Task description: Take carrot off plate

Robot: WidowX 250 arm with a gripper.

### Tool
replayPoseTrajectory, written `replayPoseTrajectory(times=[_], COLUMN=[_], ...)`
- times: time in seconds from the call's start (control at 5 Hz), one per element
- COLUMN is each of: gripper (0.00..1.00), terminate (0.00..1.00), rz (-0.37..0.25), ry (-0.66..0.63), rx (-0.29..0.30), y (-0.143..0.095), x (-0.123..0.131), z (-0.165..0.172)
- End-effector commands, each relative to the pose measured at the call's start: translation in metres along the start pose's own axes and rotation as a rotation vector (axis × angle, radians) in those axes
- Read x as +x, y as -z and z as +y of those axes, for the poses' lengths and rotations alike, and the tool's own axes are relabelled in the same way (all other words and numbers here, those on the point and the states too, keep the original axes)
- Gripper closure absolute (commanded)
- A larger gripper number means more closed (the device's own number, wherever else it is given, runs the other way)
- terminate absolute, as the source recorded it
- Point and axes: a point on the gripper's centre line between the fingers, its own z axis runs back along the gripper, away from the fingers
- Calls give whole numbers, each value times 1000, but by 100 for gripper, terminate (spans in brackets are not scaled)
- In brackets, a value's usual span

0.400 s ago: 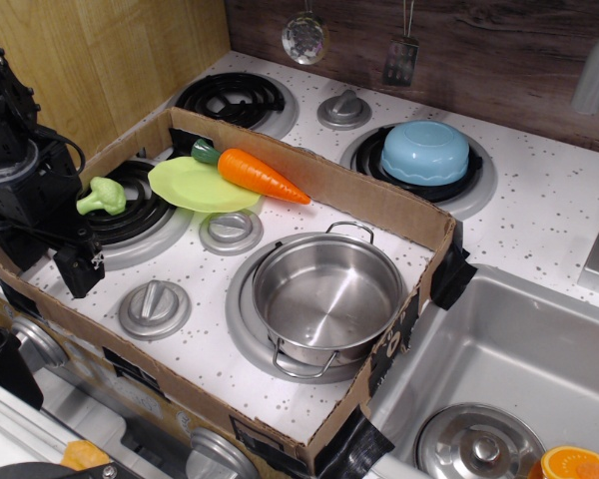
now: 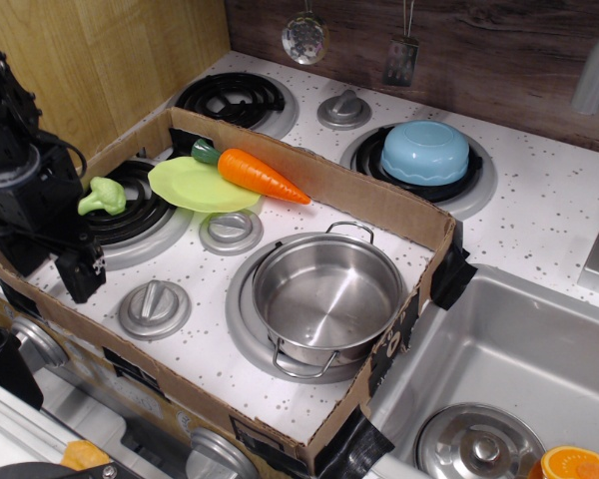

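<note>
White speckled toy stovetop, carrot smooth orange, tapered, dark green stub, lying on lime plate upper centre-left, tip overhanging rim; gripper far left, opening can't be made out.

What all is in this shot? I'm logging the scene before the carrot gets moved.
carrot: 1, orange with green top, lying across the plate's far edge, tip beyond the rim
plate: 1, lime green, between the left burner and the cardboard wall
broccoli: 1, light green, on the left burner
pot: 1, steel, empty, front burner
bowl: 1, light blue, upturned on the back right burner
cardboard wall: 1, brown, fencing the stove's front part
lid: 1, steel, in the sink
orange slice: 1, orange, bottom right corner
gripper: 1, black, far left, near the broccoli; fingers unclear
</note>
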Motion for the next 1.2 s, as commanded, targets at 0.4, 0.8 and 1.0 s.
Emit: replayPoseTrajectory(times=[0.4,0.8,1.0], gripper=[0,0,0], terminate=[0,0,0], rz=[63,-42,-14], ry=[-649,-824,-816], rx=[-76,-108,-56], y=[-57,-61,-59], x=[72,117,136], z=[10,8,-4])
